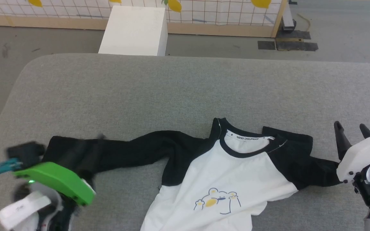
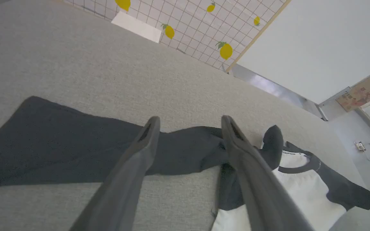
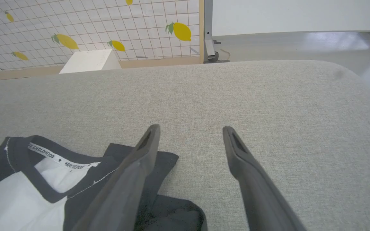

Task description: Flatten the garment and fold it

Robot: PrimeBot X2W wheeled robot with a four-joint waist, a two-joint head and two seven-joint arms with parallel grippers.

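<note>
Far half of the table (image 1: 185,86) is totally bare, so loads of room to pass there. The shirt (image 1: 223,179) hogs the near edge, its long sleeve (image 1: 114,154) lying flat out toward the near left corner (low all the way along). A white box (image 1: 135,30) stands past the far edge, off the table.

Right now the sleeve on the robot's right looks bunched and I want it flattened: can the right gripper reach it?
Probably yes. The right gripper stands open just beside the crumpled sleeve, with nothing lying between them on the grey surface.
</note>
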